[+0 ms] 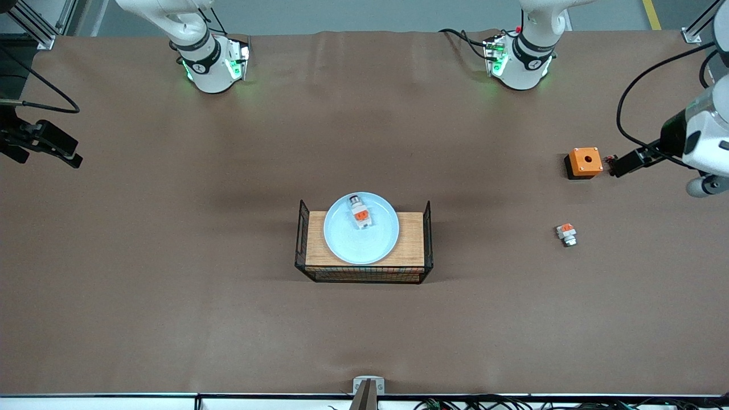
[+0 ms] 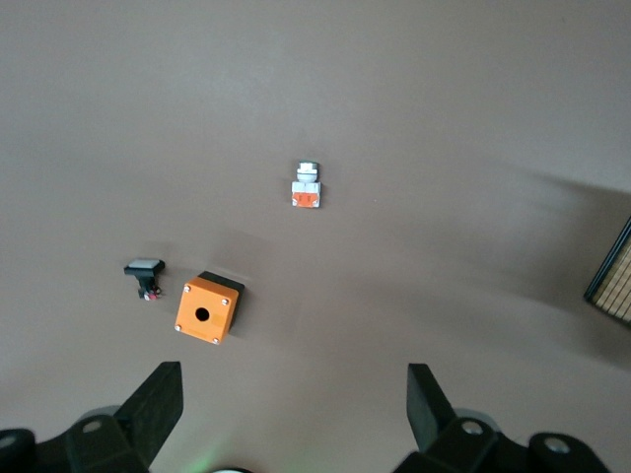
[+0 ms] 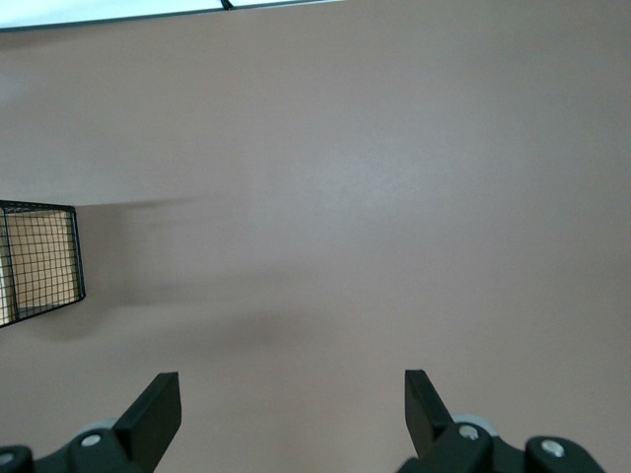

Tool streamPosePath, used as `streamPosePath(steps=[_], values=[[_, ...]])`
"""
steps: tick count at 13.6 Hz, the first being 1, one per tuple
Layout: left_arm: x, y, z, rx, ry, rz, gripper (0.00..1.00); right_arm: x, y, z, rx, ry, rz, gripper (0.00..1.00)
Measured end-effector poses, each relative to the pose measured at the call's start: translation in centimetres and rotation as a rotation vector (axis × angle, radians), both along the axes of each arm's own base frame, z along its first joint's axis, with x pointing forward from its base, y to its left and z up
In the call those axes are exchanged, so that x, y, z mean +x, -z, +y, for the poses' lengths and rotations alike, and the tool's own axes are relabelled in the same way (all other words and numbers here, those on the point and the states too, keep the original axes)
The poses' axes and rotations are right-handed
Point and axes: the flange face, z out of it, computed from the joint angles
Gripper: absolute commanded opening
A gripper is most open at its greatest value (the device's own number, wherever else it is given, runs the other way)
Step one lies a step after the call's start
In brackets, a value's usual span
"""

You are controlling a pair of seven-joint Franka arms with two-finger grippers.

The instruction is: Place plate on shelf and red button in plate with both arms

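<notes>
Plate (image 1: 361, 229), pale blue, sits flat on the wooden top of a black wire rack (image 1: 364, 241) at mid-bench. Red button (image 1: 359, 212) lies inside the plate, on the part farther from the front camera, its grey cylindrical end pointing toward the robots' bases.

Brown bench (image 1: 171, 285) covering, slightly rippled near the bases.

Toward the left arm's end of the bench: orange box with a round hole (image 1: 584, 162), and nearer the front camera than that, a shorter white-and-orange piece (image 1: 566, 234). The two are well apart from each other and from the rack. Left wrist view shows the same pair, box (image 2: 207, 306) and short piece (image 2: 307, 185), plus a small black part (image 2: 146, 276) just beside the box.

Left gripper (image 1: 626, 163) is up over the bench edge at the left arm's end, beside the orange box; fingers (image 2: 154, 399) spread wide, nothing between them.

Right gripper (image 3: 293, 409) is over bare bench at the right arm's end, with a corner of the rack (image 3: 39, 261) in its wrist view; fingers (image 3: 153, 406) spread wide, holding nothing.
</notes>
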Motion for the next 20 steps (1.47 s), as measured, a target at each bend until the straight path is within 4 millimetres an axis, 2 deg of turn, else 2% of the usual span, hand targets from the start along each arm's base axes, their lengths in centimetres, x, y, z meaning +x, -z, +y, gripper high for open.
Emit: streamPosePath(steps=[2,5,8,12,16,20], values=[[-1.2,-0.2,-0.3,0.011,0.044,-0.005,1.00,-0.2,0.0,-0.1,0.000,0.003,0.017,1.00],[-2.2,-2.2,-0.4,0.017,0.140,-0.034,1.00,-0.6,-0.2,-1.5,0.000,0.028,0.036,1.00],[-2.4,-3.9,1.1,0.017,0.223,-0.055,1.00,-0.7,-0.2,-1.5,0.001,0.028,0.042,1.00],[-2.6,-4.3,2.1,0.000,0.240,-0.054,1.00,-0.8,-0.1,-1.2,0.017,0.025,0.054,1.00],[-3.0,-4.3,1.0,-0.019,0.261,-0.033,1.00,-0.8,-0.1,-1.4,0.019,0.028,0.057,1.00],[-3.7,-5.5,0.8,-0.034,0.261,-0.044,1.00,-0.8,-0.1,-1.4,0.019,0.028,0.056,1.00]])
